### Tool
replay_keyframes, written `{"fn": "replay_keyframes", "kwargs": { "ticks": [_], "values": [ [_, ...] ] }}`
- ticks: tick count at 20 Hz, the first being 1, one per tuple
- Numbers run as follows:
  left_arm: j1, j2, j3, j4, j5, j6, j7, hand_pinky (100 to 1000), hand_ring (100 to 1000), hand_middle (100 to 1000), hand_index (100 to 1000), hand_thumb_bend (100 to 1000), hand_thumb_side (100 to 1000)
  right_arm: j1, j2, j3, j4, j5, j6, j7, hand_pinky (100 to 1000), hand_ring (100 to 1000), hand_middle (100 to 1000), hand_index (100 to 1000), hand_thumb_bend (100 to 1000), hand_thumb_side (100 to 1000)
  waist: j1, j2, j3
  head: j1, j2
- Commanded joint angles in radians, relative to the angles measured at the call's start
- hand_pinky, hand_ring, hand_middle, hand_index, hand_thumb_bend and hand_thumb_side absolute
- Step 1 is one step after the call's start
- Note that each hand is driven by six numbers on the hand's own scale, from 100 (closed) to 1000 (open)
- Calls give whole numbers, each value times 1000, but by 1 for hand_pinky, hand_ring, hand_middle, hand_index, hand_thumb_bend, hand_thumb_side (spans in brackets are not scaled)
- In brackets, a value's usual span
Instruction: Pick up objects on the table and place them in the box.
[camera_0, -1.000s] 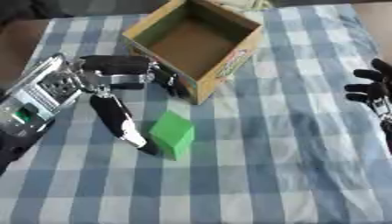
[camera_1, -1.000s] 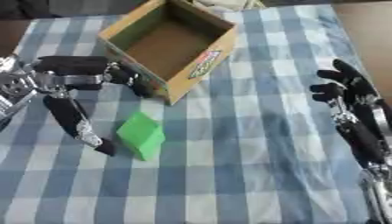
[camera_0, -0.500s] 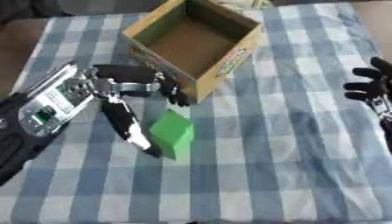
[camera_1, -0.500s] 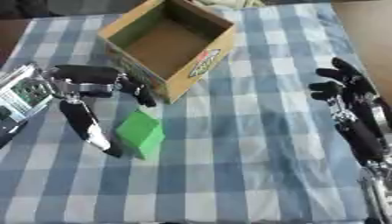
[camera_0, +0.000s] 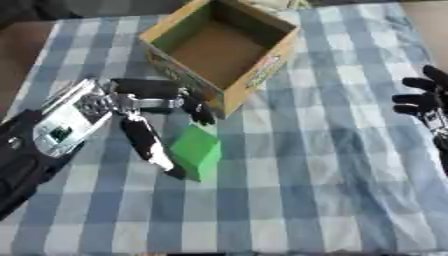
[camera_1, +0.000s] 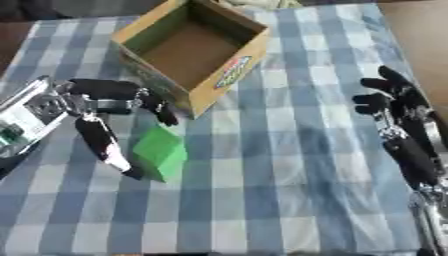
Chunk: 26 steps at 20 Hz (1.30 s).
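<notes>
Between left hand (camera_0: 131, 107) fingers, green block (camera_0: 196, 151) (untouched)

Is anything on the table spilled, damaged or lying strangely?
Nothing stands out. The cardboard box stands open and empty, turned at an angle to the checked cloth. The green block lies intact between the left hand's thumb and fingers.

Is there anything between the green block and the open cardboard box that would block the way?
Nothing else lies between them. The green block sits just in front of the box, with the left hand spread around it. Only the box's near wall must be cleared.
</notes>
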Motion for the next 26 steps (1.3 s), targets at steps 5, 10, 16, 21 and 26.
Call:
{"fn": "replay_keyframes", "kwargs": {
  "ticks": [5, 10, 16, 21, 26],
  "values": [
    [-9, 4, 12, 13, -16, -10, 11, 778, 711, 624, 805, 599, 399, -6, -15, -3, -11, 1, -3, 1, 758, 758, 817, 968, 100, 603, -4, -16, 0, 3, 2],
    [1, 10, 25, 2, -5, -7, 33, 747, 647, 487, 676, 479, 383, -6, -14, -5, -10, 2, -2, -1, 758, 758, 817, 968, 100, 604, -3, -15, 0, 2, 2],
    [26, 45, 50, -52, 38, 16, 53, 737, 623, 439, 624, 466, 370, -6, -14, -7, -10, 3, -2, -3, 758, 758, 817, 967, 100, 606, -1, -13, 0, -1, 1],
    [44, 93, 96, -131, 81, 49, 69, 735, 621, 434, 620, 470, 356, -6, -14, -8, -10, 3, -2, -5, 758, 758, 817, 967, 100, 605, 0, -13, 0, -5, -1],
    [27, 131, 168, -192, 81, 78, 113, 734, 622, 436, 620, 486, 320, -3, -15, -8, -9, 4, -1, -4, 757, 757, 817, 967, 100, 606, 1, -16, 2, -8, 0]
  ]
}}
